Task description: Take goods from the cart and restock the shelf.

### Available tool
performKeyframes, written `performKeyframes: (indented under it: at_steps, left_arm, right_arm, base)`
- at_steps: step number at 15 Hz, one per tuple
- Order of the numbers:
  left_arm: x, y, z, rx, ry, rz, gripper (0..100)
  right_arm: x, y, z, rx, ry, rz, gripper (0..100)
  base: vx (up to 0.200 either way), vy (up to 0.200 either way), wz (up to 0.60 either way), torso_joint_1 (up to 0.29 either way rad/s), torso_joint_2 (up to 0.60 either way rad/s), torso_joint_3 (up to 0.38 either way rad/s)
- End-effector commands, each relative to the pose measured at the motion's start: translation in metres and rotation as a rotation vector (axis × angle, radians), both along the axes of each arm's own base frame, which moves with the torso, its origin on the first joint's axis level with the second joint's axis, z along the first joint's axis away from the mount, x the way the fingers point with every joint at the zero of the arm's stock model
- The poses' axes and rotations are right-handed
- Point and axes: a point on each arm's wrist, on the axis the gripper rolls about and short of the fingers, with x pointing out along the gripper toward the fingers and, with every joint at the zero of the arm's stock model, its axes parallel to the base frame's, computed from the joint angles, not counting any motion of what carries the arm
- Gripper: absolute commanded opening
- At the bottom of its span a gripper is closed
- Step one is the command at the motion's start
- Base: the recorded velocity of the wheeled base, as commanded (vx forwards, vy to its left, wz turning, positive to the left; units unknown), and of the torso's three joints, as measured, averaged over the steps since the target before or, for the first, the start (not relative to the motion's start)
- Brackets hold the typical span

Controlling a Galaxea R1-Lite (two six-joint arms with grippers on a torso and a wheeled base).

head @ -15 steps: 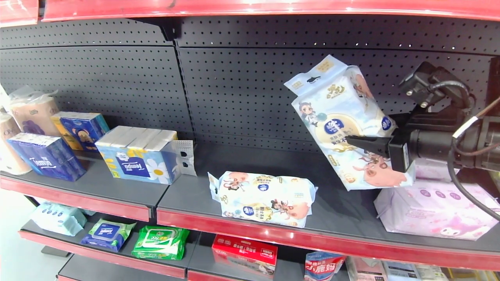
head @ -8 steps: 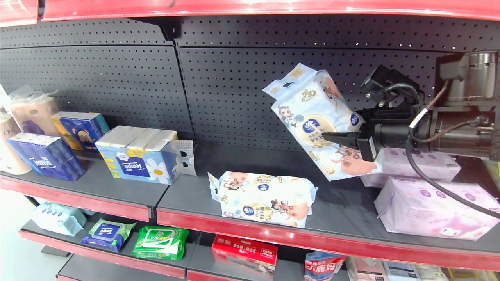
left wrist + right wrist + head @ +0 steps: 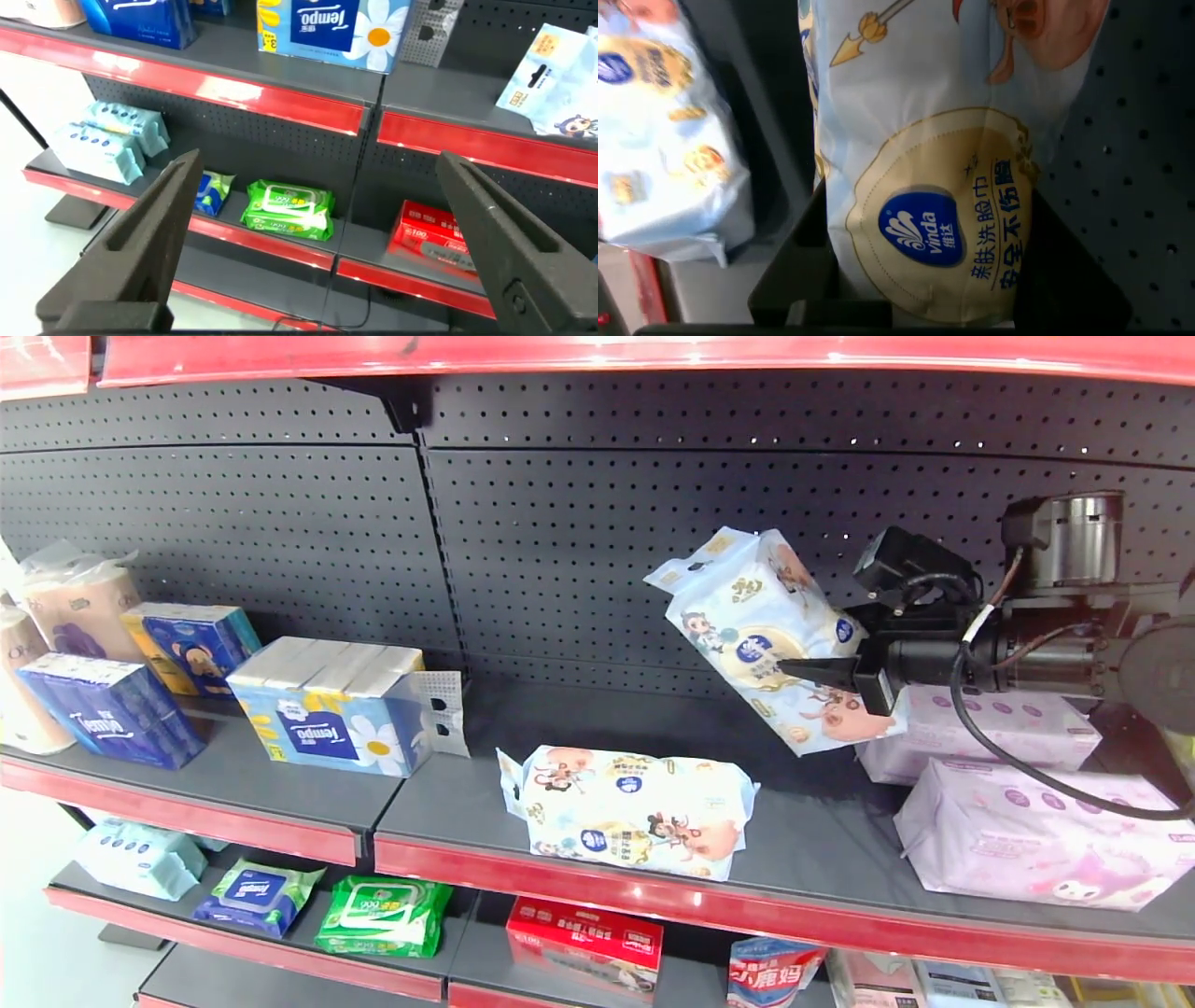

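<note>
Our left pincer (image 3: pixel 318 247) hangs empty, its jaws wide apart, in front of the lower shelves (image 3: pixel 187 86). To the right, our right pincer (image 3: pixel 814 665) is clamped on the pack (image 3: pixel 761 616). The pack is tilted in the air above the shelf (image 3: pixel 822 840), near the pegboard (image 3: pixel 560 541), between the lying pack (image 3: pixel 635 812) and the pink packs (image 3: pixel 1036 845).

We judge the step in hand to be setting it down. To do that well, we should level the pack and lower it onto the bare patch behind and to the right of the lying pack. We should let go only once its underside rests flat. The wrapping looks soft, so a release from height could tip it forward over the lip. We should also keep it from nudging the pink packs.

The shelf is dark metal with a red front lip. At its left end stand blue packs (image 3: pixel 112 709), then a daisy box (image 3: pixel 327 705). The lower shelves carry more goods.
</note>
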Motion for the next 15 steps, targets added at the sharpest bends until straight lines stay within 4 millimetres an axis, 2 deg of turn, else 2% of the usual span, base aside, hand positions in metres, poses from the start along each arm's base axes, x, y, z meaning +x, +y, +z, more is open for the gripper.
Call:
performKeyframes:
  at_steps: [1, 5, 7, 10, 15]
  left_arm:
    - [0.0, 0.0, 0.0, -0.001, 0.002, 0.001, 100]
    - [0.0, 0.0, 0.0, -0.001, 0.002, 0.001, 100]
    - [0.0, 0.0, 0.0, -0.001, 0.002, 0.001, 100]
    - [0.0, 0.0, 0.0, -0.001, 0.002, 0.001, 100]
    - [0.0, 0.0, 0.0, -0.001, 0.0, 0.001, 100]
  right_arm:
    - [0.015, -0.004, -0.017, -0.016, 0.038, -0.001, 0]
    - [0.023, -0.001, -0.026, -0.016, 0.052, 0.031, 0]
    - [0.032, -0.006, -0.033, -0.043, 0.033, 0.069, 0]
    - [0.045, -0.003, -0.04, -0.062, 0.019, 0.093, 0]
    - [0.049, 0.014, -0.047, -0.05, 0.058, 0.116, 0]
  base:
    - [0.0, 0.0, 0.0, 0.0, 0.0, 0.0]
    - [0.0, 0.0, 0.0, 0.0, 0.0, 0.0]
    - [0.0, 0.0, 0.0, 0.0, 0.0, 0.0]
    - [0.0, 0.0, 0.0, 0.0, 0.0, 0.0]
    - [0.0, 0.0, 0.0, 0.0, 0.0, 0.0]
